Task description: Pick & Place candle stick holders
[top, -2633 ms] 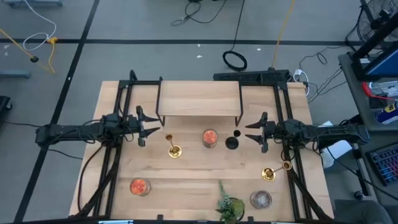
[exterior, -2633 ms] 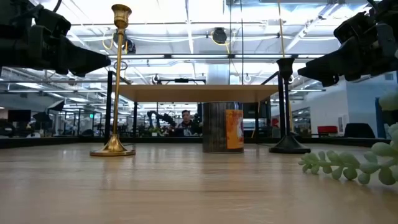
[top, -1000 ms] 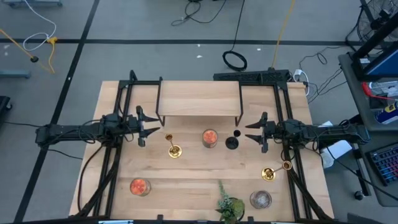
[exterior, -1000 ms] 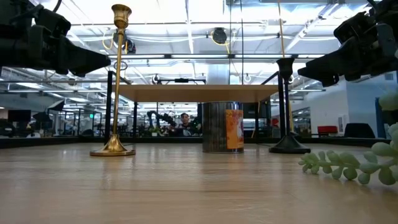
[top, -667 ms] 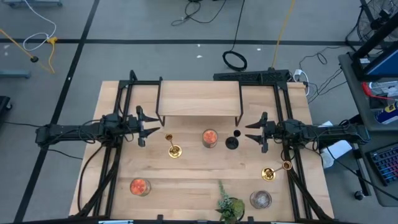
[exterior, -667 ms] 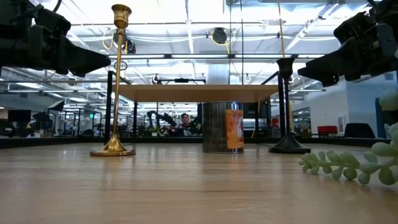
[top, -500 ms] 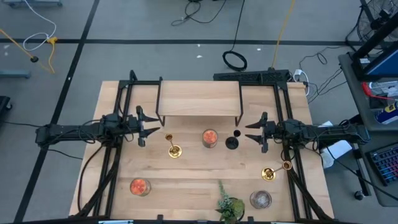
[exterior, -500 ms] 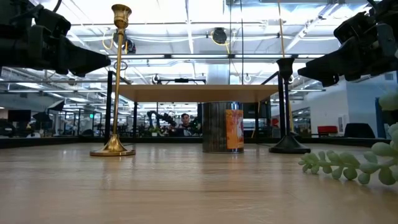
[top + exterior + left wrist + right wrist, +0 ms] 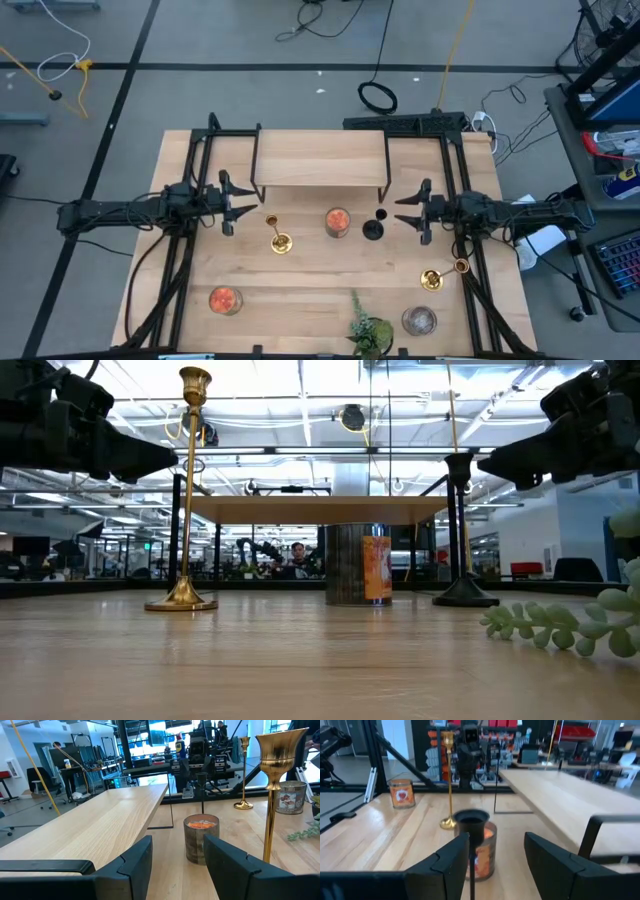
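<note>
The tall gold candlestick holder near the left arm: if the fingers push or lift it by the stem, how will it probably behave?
The tall shiny gold candlestick holder with round base probably tips easily when pushed high up: its stem is long and thin over a small base. It looks like rigid metal, so it should not bend. The polished, narrow stem may slip between the left gripper fingers, which stand open.

Grey floor (image 9: 250, 40) with dark tape lines, cables (image 9: 378, 96) trailing. Pale wood tabletop (image 9: 320, 275). Ceiling strip lights (image 9: 300, 390) bright. Glass-walled workspace behind, desks, chairs (image 9: 39, 779).
</note>
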